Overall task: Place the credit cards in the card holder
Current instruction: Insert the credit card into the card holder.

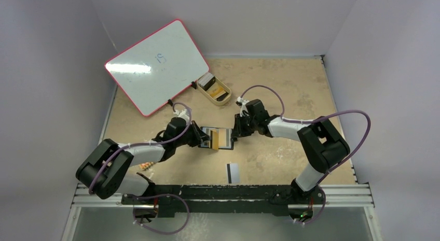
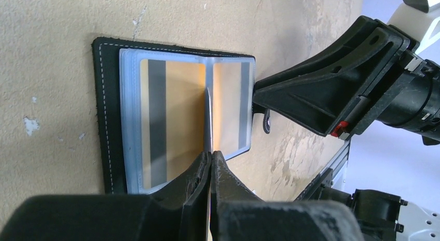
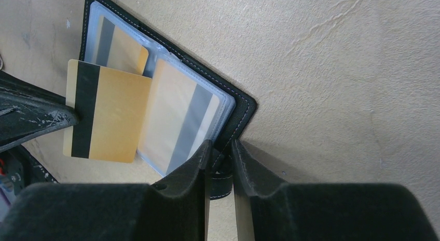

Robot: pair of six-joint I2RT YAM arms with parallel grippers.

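Left pincer (image 3: 70,116) grips gold black-striped card (image 3: 106,114) over open blk card holder (image 3: 239,109).

Both grippers crowd the wallet (image 1: 218,138) at the table's (image 1: 290,85) middle. A tray (image 1: 214,88) and whiteboard (image 1: 155,65) block the far left corner. The right side lies open.

This is a robot test cell in a lab: a tan, scuffed board tabletop (image 1: 290,85) boxed in by plain pale walls (image 1: 46,59). Along the tabletop's near edge runs a slotted aluminium rail (image 1: 233,192) carrying two black-and-white robot arms. At its far left corner leans a red-framed whiteboard (image 1: 155,65) with handwritten blue marks.
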